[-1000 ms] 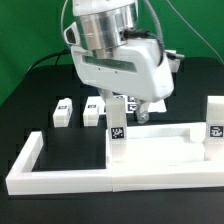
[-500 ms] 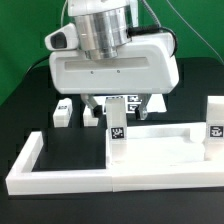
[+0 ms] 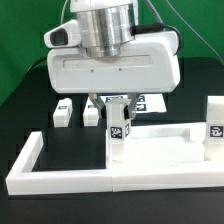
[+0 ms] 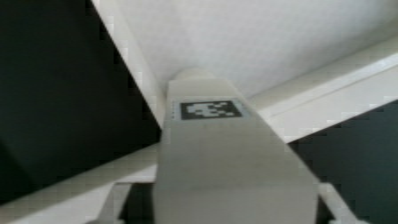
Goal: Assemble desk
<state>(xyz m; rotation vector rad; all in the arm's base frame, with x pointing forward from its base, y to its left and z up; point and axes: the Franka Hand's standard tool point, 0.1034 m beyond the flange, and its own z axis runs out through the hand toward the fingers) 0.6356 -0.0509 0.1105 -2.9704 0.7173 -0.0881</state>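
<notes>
Place: leg (image 3: pixel 118 128) upright at desk top's (image 3: pixel 160 150) eight-o'clock corner | gripper (image 3: pixel 113 104) straddles it, whether pinching you cannot tell | likely light, stiff, slick plastic | hold its flat sides, high up.

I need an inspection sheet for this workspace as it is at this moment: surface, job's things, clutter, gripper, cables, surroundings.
surface: black table, flat.
job's things: desk top lies flat; upright leg stands at its end on the exterior view's left; first loose leg and second loose leg lie behind on the table; far leg stands at the exterior view's right.
clutter: nothing seen.
gripper: gripper is over the upright leg, one finger on each side; contact cannot be told.
cables: thin dark cable above the arm.
surroundings: white border frame; green backdrop.
</notes>
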